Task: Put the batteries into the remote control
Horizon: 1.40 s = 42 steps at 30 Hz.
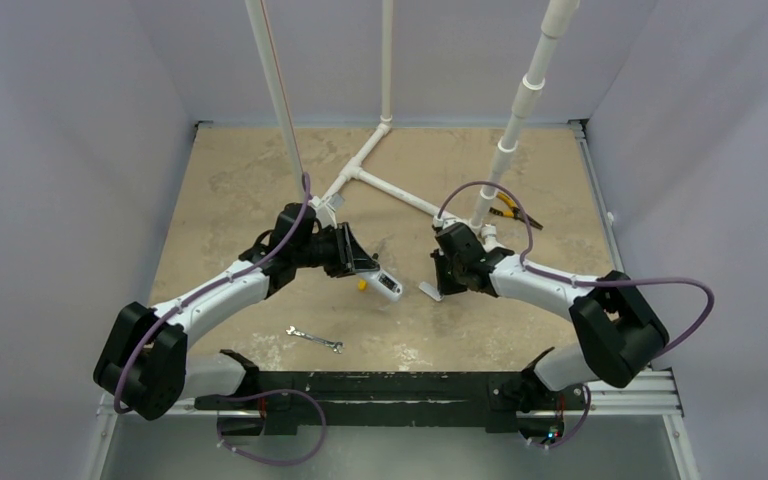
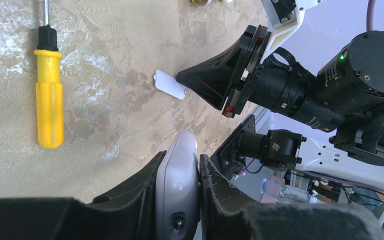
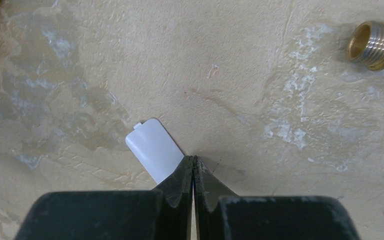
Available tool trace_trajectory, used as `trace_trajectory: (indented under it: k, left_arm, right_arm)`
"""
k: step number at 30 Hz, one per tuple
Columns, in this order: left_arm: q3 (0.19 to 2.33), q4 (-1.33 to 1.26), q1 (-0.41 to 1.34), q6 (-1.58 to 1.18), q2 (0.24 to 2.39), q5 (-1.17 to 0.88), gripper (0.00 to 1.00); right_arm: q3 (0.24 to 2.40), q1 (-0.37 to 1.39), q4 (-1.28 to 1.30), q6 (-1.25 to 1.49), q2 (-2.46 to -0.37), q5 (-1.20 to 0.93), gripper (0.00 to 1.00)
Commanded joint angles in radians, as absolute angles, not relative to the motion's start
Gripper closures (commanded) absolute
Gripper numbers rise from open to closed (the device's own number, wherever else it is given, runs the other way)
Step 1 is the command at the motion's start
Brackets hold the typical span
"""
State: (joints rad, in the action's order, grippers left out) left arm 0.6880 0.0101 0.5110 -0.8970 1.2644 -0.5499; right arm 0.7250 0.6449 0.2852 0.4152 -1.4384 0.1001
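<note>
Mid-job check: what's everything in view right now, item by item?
remote control: one, white, held in left gripper.
battery cover: one, white, flat on table, at tips of right gripper.
screwdriver: one, yellow handle, on table beside remote control.
wrench: one, silver, table's near edge.
yellow-handled tool: one, far right by pipe.
brass fitting: one, beyond right gripper.
pipes: several, white, far centre.
left gripper: black, shut on remote control.
right gripper: black, shut, empty.
</note>
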Motion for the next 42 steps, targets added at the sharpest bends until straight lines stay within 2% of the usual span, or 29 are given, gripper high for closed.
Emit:
trace_trajectory:
  k: [1,11,17,22,23,25,28,32,42]
  left_arm:
    - [0.693,-0.025,0.505,-0.884,1.240,-0.564,1.00]
    - [0.694,-0.020,0.504,-0.885,1.234,-0.560,1.00]
    - [0.695,-0.016,0.504,-0.883,1.229,-0.558,1.00]
    - [0.698,0.038,0.478,-0.861,1.202,-0.553,1.00]
    - [0.695,0.045,0.460,-0.857,1.192,-0.556,1.00]
    - [0.682,0.053,0.420,-0.855,1.165,-0.567,1.00]
    - [0.671,0.074,0.364,-0.845,1.133,-0.589,1.00]
    - [0.668,0.096,0.339,-0.834,1.112,-0.592,1.00]
    - [0.653,0.068,0.339,-0.850,1.118,-0.600,1.00]
  right_arm:
    - [0.716,0.644,0.256,0.389,-1.427,0.014,1.00]
    - [0.695,0.664,0.270,0.387,-1.351,0.047,0.98]
    - [0.707,0.663,0.296,0.376,-1.278,0.108,0.79]
    - [0.727,0.667,0.307,0.308,-1.306,0.023,0.65]
    - [0.728,0.677,0.308,0.296,-1.317,0.010,0.62]
    - [0.727,0.717,0.299,0.279,-1.332,0.031,0.50]
    - [0.734,0.795,0.290,0.260,-1.355,0.080,0.44]
    - [0.747,0.831,0.281,0.253,-1.395,0.115,0.41]
    - [0.772,0.838,0.315,0.224,-1.405,0.207,0.42]
